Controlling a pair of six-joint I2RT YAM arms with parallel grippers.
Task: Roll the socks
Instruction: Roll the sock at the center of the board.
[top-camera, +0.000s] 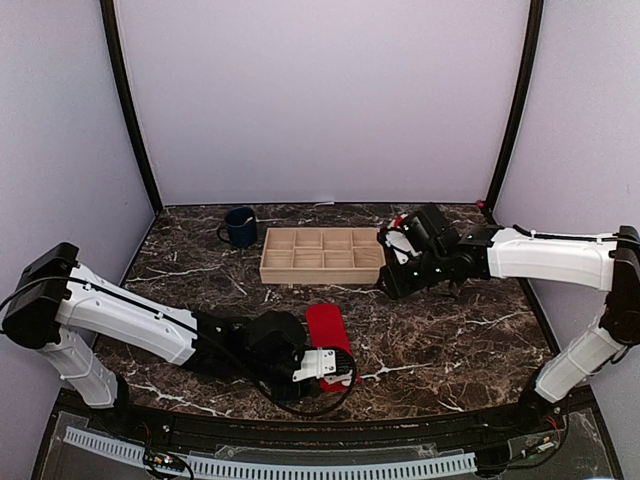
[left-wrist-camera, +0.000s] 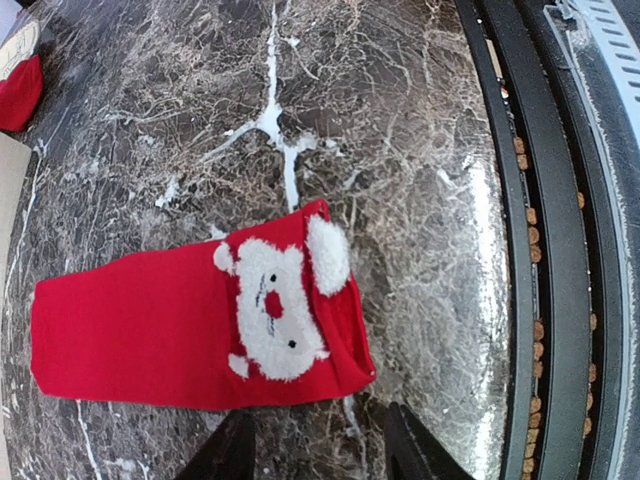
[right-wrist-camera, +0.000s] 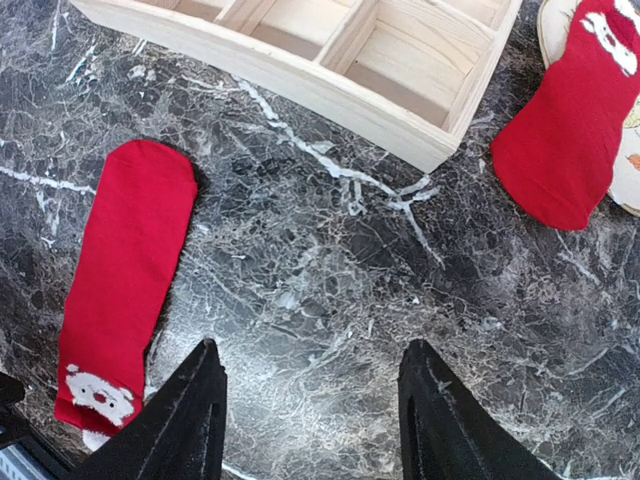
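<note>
Left to right:

- Dark blue mug stands at the back left of the table, well apart from the work. Ignore it.
- Left pincer is released, with nothing between its fingers. It hangs low over the cuff end of the near sock.
- Near sock lies flat and unrolled on the table in front of the wooden compartment tray. Its Santa print faces up and its toe points toward the tray. No roll started, as I read it.
- Right pincer is also released and empty. It hovers above bare table off the tray's right corner, between the two socks.
- Far sock lies flat just beside that tray corner. Its upper end rests on the tan plate.

Risks from here:

- The fabric is thin and limp and the table top looks slick. A pinch at the cuff may catch only the top layer, or the fingers may skid and shove the sock along instead of curling it.
- Rolling with one pincer and no hold-down on the toe probably drags the whole sock toward the tray.
- The cuff sits near the table's front rail. A push the wrong way bunches it against the rail.
- The far sock overlaps the plate, so tugging it could drag or tip the plate.
- The right arm is close to the tray, and a careless sweep could knock it.
- The arms converge mid-table, so a reach for the same sock risks a clash.
</note>
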